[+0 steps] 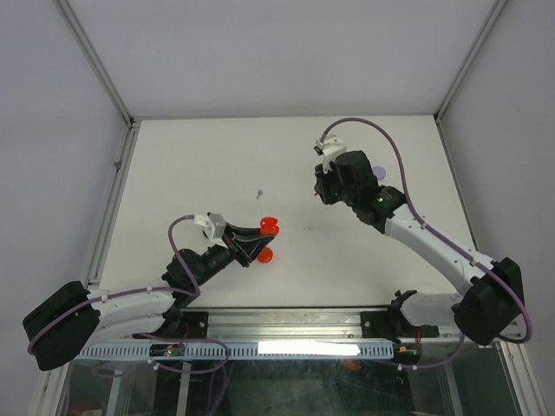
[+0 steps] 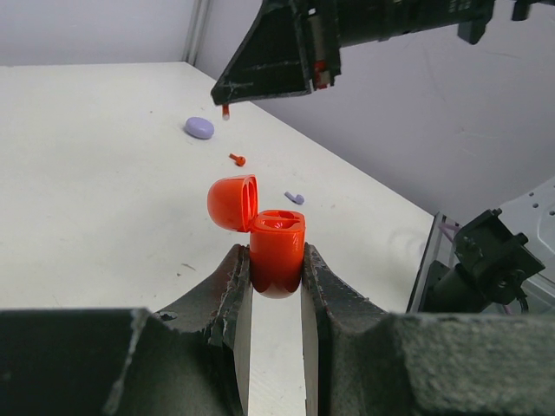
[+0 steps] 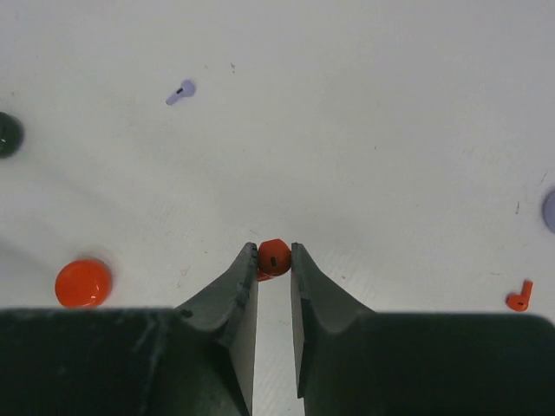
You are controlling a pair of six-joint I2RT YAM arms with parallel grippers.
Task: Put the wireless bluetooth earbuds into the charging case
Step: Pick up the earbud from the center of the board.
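Observation:
My left gripper [image 2: 276, 264] is shut on the lower half of a red charging case [image 2: 277, 251]. It holds the case upright with the hinged lid [image 2: 232, 201] open; it also shows in the top view [image 1: 268, 228]. My right gripper [image 3: 274, 260] is shut on a red earbud [image 3: 274, 256] and holds it well above the table, far right of the case [image 1: 321, 192]. In the left wrist view that earbud [image 2: 226, 112] hangs from the right gripper's tip. A second red earbud [image 3: 519, 296] and a lavender earbud [image 3: 180, 91] lie on the table.
A red round disc [image 3: 83, 282] lies on the table beside my left gripper [image 1: 264, 254]. A dark disc [image 3: 5, 134] sits at the right wrist view's left edge. A lavender case [image 2: 199, 128] lies closed near the right arm. Metal frame posts border the table.

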